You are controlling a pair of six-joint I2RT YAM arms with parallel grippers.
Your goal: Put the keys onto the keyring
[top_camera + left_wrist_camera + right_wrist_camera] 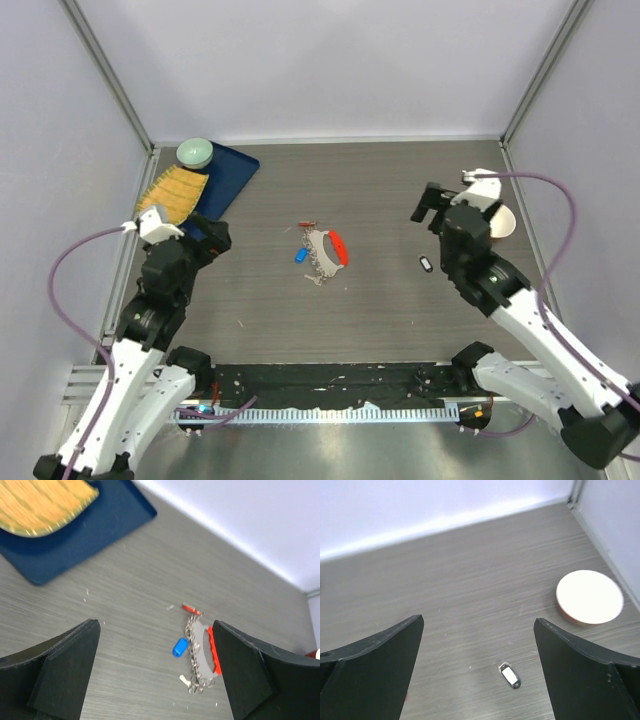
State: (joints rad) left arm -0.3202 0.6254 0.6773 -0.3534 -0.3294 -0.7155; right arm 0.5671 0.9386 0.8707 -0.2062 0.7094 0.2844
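While both arms hang at the frame's sides, the keyring (pixel 325 252) lies mid-frame on the worktop (pixel 400 190), with the red-headed key (pixel 307 227) just above it and the silver key (pixel 316 281) by its lower end. The left gripper (pixel 155 630) and right gripper (pixel 479 625) gape wide, empty. Drawing back seems the step in hand. Next, both arms probably draw back farther, leaving the ring and keys where they lie.

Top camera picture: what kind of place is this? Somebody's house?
Probably not a house, more likely a robot testing booth. Plain white walls on metal posts box in one grey table, and a left arm and right arm are bolted at its near edge.
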